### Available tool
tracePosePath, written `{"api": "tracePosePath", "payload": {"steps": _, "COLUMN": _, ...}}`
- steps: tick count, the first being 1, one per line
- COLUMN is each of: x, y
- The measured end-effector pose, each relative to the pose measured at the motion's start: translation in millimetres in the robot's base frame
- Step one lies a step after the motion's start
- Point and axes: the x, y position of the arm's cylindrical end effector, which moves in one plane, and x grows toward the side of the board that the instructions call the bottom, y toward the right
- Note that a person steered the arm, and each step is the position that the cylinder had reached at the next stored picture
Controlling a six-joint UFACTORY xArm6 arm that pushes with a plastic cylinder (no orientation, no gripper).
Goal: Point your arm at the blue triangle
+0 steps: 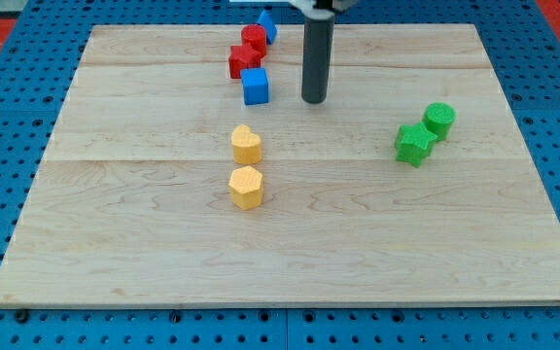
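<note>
Camera view: two blue, two red, two yellow, two green blocks; no claw

- Near the top edge of the bench [115, 243], in a close chain running down: blue triangle [266, 23], upper red block [254, 39], lower red block [242, 60], blue cube [255, 86].
- Near the cube's right side, apart: my tip [313, 100].
- Mid-bench, below the cube: yellow heart [246, 144] above yellow hexagon [246, 187].
- Far right: green star [413, 143] touching green cylinder [439, 120].
</note>
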Motion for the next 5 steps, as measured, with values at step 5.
{"api": "tracePosePath", "payload": {"steps": 5, "x": -114, "y": -22}}
